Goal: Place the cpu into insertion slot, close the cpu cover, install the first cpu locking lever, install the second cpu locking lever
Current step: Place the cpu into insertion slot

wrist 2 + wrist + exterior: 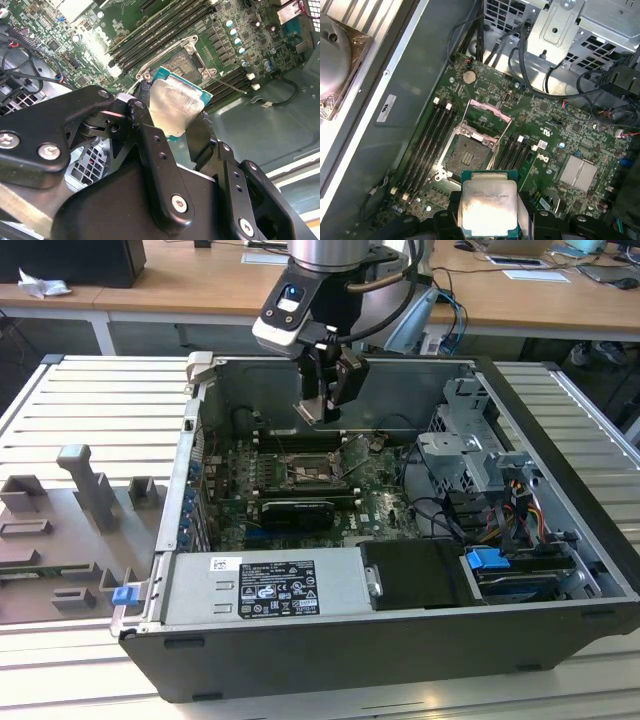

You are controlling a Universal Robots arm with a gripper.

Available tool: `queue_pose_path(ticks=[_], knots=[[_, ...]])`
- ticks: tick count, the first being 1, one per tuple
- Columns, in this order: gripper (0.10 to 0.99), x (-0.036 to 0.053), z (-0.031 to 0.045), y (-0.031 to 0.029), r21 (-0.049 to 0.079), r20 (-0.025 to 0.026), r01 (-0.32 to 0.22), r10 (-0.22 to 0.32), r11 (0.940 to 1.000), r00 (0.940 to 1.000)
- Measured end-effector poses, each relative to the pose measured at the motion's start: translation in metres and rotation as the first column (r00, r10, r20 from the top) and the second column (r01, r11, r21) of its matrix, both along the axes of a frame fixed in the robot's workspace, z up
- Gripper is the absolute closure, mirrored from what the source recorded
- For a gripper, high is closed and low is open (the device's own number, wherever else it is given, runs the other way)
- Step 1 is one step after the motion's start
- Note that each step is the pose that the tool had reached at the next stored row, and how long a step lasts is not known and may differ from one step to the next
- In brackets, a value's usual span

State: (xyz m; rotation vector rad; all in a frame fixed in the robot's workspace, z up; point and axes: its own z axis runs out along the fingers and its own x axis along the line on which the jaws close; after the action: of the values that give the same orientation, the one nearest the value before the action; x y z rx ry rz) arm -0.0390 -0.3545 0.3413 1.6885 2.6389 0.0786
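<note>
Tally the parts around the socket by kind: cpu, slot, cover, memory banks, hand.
cpu, gripped in the hand: 1
insertion slot, open: 1
cpu cover, raised: 1
memory slot banks: 2
hand: 1
Total: 6

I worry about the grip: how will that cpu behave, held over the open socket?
The cpu looks thin, flat and rigid, so it likely won't flex. Its smooth metal top seems slippery. Pinched at its edges by the gripper, it may tilt if nudged.
</note>
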Motion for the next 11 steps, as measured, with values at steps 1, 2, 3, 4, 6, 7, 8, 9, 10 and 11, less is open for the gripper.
queue_pose_path(ticks=[1,2,3,4,6,7,8,9,10,11], knots=[[0.561,0.0000,-0.0003,0.0000,0.000,-0.0006,0.001,-0.001,1.0000,1.0000],[0.561,0.0000,-0.0005,0.0000,0.000,-0.0011,0.002,-0.002,1.0000,1.0000],[0.561,0.0000,-0.0010,0.0000,0.000,-0.0021,0.004,-0.004,1.0000,1.0000],[0.561,0.0000,-0.0016,0.0000,0.000,-0.0033,0.006,-0.006,1.0000,1.0000],[0.561,0.0000,-0.0021,0.0000,0.000,-0.0046,0.009,-0.009,1.0000,1.0000],[0.561,0.0000,-0.0024,0.0000,0.000,-0.0052,0.010,-0.010,1.0000,0.9999],[0.561,0.0000,-0.0027,0.0000,0.000,-0.0056,0.011,-0.011,0.9999,0.9999],[0.561,0.0000,-0.0031,0.0000,0.000,-0.0059,0.013,-0.013,0.9999,0.9999],[0.561,0.0000,-0.0035,0.0000,0.000,-0.0065,0.015,-0.015,0.9999,0.9999],[0.561,0.0000,-0.0038,0.0000,0.000,-0.0068,0.016,-0.016,0.9999,0.9998]])
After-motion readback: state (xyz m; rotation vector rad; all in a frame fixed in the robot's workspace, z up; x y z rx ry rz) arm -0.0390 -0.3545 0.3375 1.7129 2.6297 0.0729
